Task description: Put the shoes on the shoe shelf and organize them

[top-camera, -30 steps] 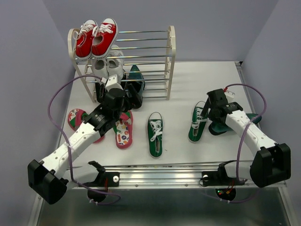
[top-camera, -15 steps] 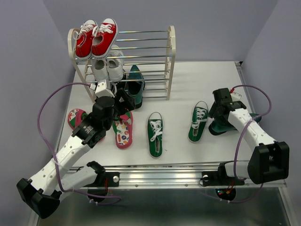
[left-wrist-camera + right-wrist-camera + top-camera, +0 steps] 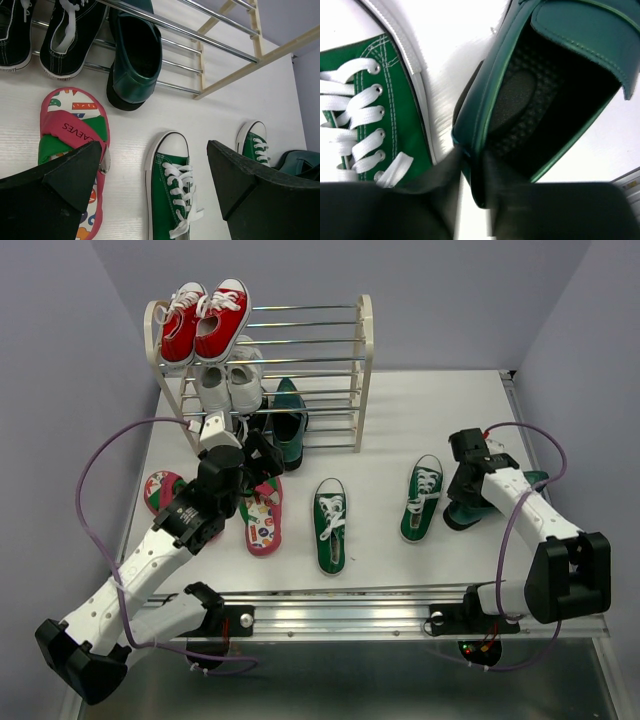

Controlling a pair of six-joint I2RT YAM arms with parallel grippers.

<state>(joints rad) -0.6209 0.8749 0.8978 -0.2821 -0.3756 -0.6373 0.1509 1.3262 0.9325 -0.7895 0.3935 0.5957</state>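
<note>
The shoe shelf (image 3: 365, 360) stands at the back left, with one dark green loafer (image 3: 289, 420) (image 3: 135, 60) on its bottom rods. Its mate (image 3: 458, 515) (image 3: 545, 90) lies at the right, and my right gripper (image 3: 468, 495) (image 3: 472, 165) is shut on its heel wall. Beside it lies a green sneaker (image 3: 422, 498) (image 3: 365, 100). A second green sneaker (image 3: 331, 525) (image 3: 172, 195) lies mid-table. My left gripper (image 3: 255, 455) (image 3: 154, 147) hangs open above the top end of a flip-flop (image 3: 262, 518) (image 3: 70, 125). Another flip-flop (image 3: 160, 490) lies further left, partly under the arm.
Red sneakers (image 3: 205, 320) sit on the top tier and white sneakers (image 3: 228, 385) on the middle one. Black sneakers (image 3: 70, 30) fill the left of the bottom tier. The right half of each tier shows bare rods. A metal rail (image 3: 340, 605) runs along the near edge.
My right gripper has closed on the loafer's heel wall. My left arm shifted only a little and still hovers at the shelf front, over the top end of the flip-flop.
</note>
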